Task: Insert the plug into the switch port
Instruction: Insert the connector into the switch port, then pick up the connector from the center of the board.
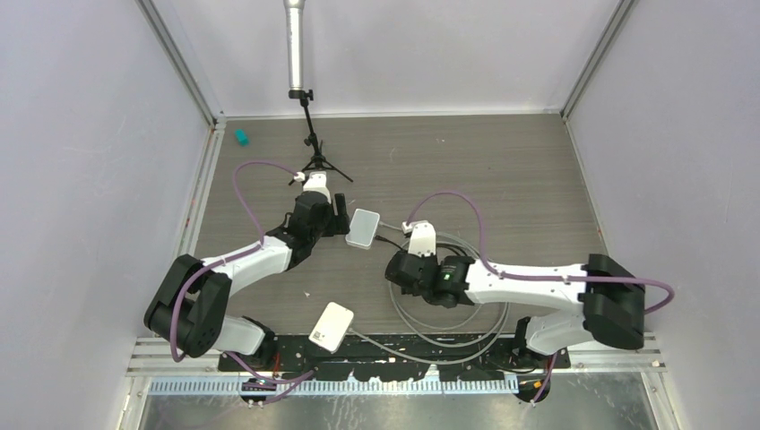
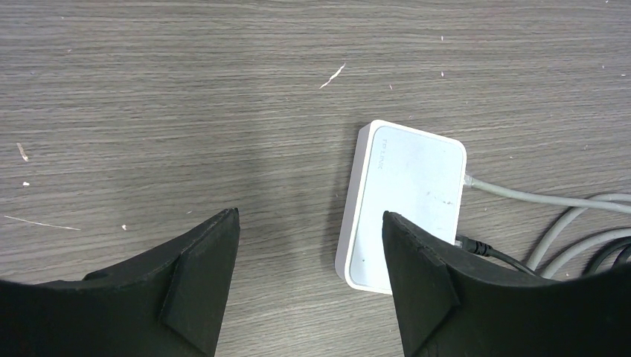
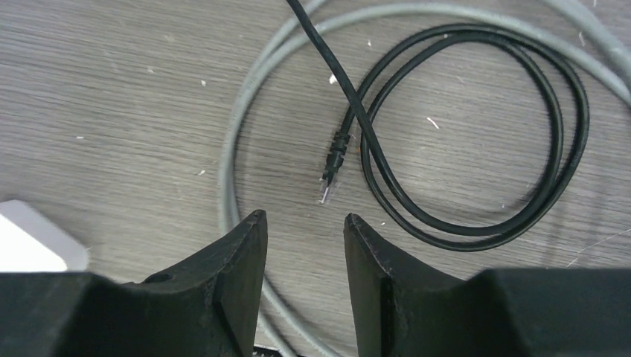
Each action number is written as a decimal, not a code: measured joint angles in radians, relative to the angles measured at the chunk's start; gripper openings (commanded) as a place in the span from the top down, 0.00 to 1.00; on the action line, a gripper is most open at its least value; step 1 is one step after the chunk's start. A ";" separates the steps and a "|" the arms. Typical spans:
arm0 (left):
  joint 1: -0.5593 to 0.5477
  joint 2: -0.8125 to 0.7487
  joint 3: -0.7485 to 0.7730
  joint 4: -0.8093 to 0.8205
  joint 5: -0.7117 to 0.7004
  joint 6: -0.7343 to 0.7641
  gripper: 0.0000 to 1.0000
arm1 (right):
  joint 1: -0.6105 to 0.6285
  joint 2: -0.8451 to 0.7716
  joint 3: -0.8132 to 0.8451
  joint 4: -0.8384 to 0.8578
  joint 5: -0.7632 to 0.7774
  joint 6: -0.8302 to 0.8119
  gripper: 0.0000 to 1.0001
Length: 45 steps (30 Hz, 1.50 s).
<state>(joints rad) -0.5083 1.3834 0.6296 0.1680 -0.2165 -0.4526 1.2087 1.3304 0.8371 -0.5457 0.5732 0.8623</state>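
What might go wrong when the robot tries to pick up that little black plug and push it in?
The plug lies flat with its own black cable crossing right beside it, so the open right hand could pinch both or grab it crooked. The white switch sits loose; the left hand is open, not holding it, so a push may slide it away.

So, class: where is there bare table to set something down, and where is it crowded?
Free: far right corner beyond the grey looped cable; the strip behind the white rectangular switch, right of the black tripod. Crowded: coils by the right claw.
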 measured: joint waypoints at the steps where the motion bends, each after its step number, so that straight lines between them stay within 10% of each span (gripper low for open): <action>1: 0.000 0.000 0.000 0.000 0.000 0.000 0.29 | 0.000 0.028 -0.002 0.000 0.002 0.006 0.53; 23: 0.000 0.011 0.000 0.000 0.012 0.000 0.29 | -0.167 0.219 -0.053 0.182 -0.118 0.034 0.64; 32: 0.000 0.021 0.000 0.000 0.019 0.000 0.29 | -0.172 0.232 -0.056 0.217 -0.116 0.032 0.89; 45: 0.000 0.003 -0.012 0.021 0.063 0.000 0.30 | -0.168 0.079 -0.123 0.176 -0.241 0.003 0.99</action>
<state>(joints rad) -0.5083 1.3861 0.6178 0.1890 -0.1539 -0.4522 1.0409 1.4094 0.7139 -0.3698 0.3325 0.8658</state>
